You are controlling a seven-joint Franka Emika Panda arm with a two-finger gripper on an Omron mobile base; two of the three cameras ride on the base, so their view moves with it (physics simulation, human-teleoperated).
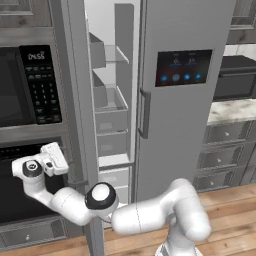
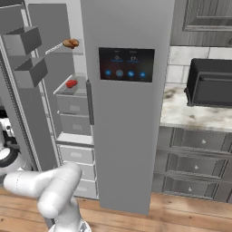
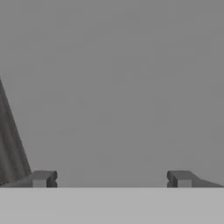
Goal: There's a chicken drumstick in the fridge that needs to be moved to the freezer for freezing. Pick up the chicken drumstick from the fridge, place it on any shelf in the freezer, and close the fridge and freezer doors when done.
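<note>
The chicken drumstick (image 2: pixel 70 43), small and golden-brown, lies on the top glass shelf of the freezer (image 2: pixel 72 90), the narrow open compartment. The freezer door (image 1: pixel 82 125) stands open, seen edge-on, with grey bins (image 2: pixel 31 71) on its inner side. The wider fridge door (image 2: pixel 129 104), with its dark screen panel, is shut. My gripper (image 1: pixel 62 161) is low on the left, at the outer side of the open freezer door, in front of the oven. In the hand view my gripper (image 3: pixel 111 179) is open and empty, its fingertips (image 3: pixel 43 178) wide apart close to a flat grey surface.
A microwave with a keypad (image 1: pixel 40 82) and a black oven (image 1: pixel 20 195) sit left of the freezer door, behind my hand. A small red item (image 2: pixel 71 84) rests on a lower freezer shelf. To the right are a marble counter (image 2: pixel 190 115), grey drawers and a dark appliance (image 2: pixel 213 86).
</note>
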